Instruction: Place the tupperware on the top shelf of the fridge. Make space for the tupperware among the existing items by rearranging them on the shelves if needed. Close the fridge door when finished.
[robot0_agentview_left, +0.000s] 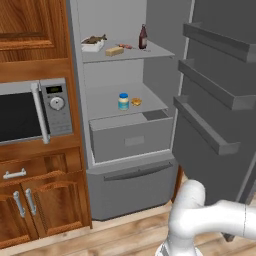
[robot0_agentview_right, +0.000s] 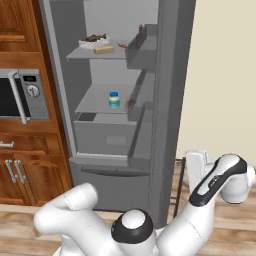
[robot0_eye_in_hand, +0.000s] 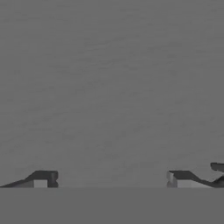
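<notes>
- Kitchen backdrop: brown wooden cabinets (robot0_agentview_left: 35, 200) on your left with a silver microwave (robot0_agentview_left: 35, 112) set into them, wood plank floor (robot0_agentview_left: 100, 240) below.
- Your fridge (robot0_agentview_left: 125, 190) stands wide open; the fridge door (robot0_agentview_left: 220, 100) is swung out to the right, its three grey bins facing the camera in the left base view.
- Top shelf (robot0_agentview_left: 150, 52) carries the tupperware (robot0_agentview_left: 93, 46), a white tray with dark food in it, at the left end.
- Just right of it on that shelf: tan block (robot0_agentview_left: 114, 51), small reddish piece (robot0_agentview_left: 125, 46), then the dark brown bottle (robot0_agentview_left: 143, 37) upright near the right side.
- Lower shelf (robot0_agentview_left: 105, 107): blue-lidded white jar (robot0_agentview_left: 123, 101) upright, small orange item (robot0_agentview_left: 136, 102) just beside it on the right.
- Inner drawer (robot0_agentview_left: 132, 137) below that shelf, freezer drawer (robot0_agentview_left: 132, 187) at the bottom; can't tell if either is fully seated.
- Claw (robot0_eye_in_hand: 111, 179): fingers (robot0_eye_in_hand: 43, 179) spread wide, nothing between them.
- Hand view looks straight at a flat grey panel (robot0_eye_in_hand: 109, 87); you can't tell from it which fridge face that is.
- In the right base view the arm (robot0_agentview_right: 220, 185) bends low at the right, beyond the door's edge, clear of the shelves.
</notes>
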